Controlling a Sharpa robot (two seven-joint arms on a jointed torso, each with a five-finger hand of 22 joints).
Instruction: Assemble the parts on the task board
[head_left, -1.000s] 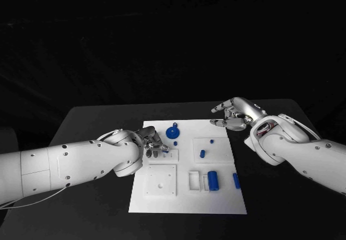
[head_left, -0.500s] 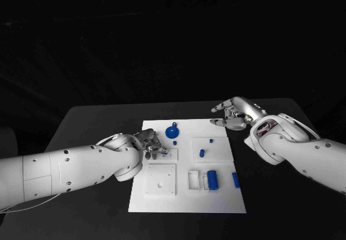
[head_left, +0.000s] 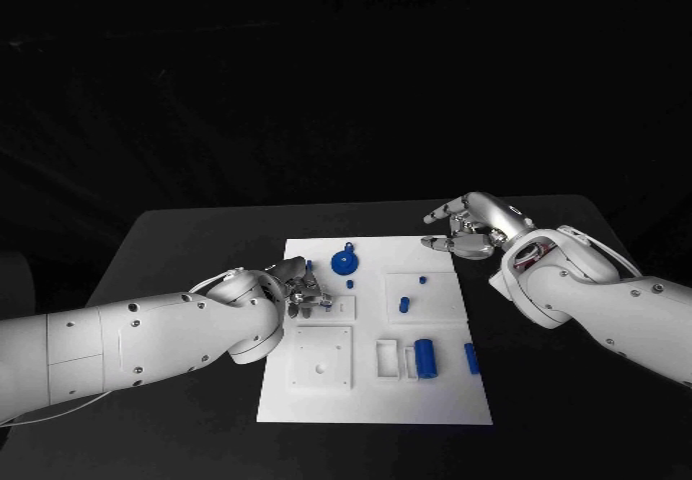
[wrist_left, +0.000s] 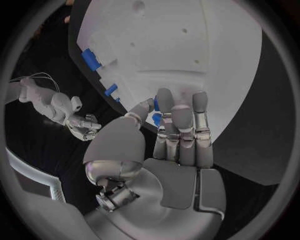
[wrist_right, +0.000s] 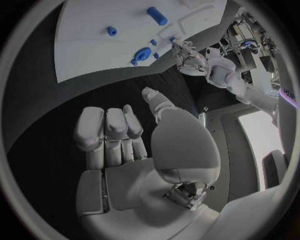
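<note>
Left hand pinching a small blue part over the white task board's left-middle socket, seating likely next, needs alignment; right hand empty, fingers apart, far-right corner.

Right hand seen over black desk, fingers apart, nothing held. Board beyond, blue parts on it. Left hand at board's edge.

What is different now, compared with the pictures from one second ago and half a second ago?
The left hand has barely moved and is still over the task board's left-middle area. The right hand stayed above the board's far right corner, holding nothing. The blue parts have not moved.
</note>
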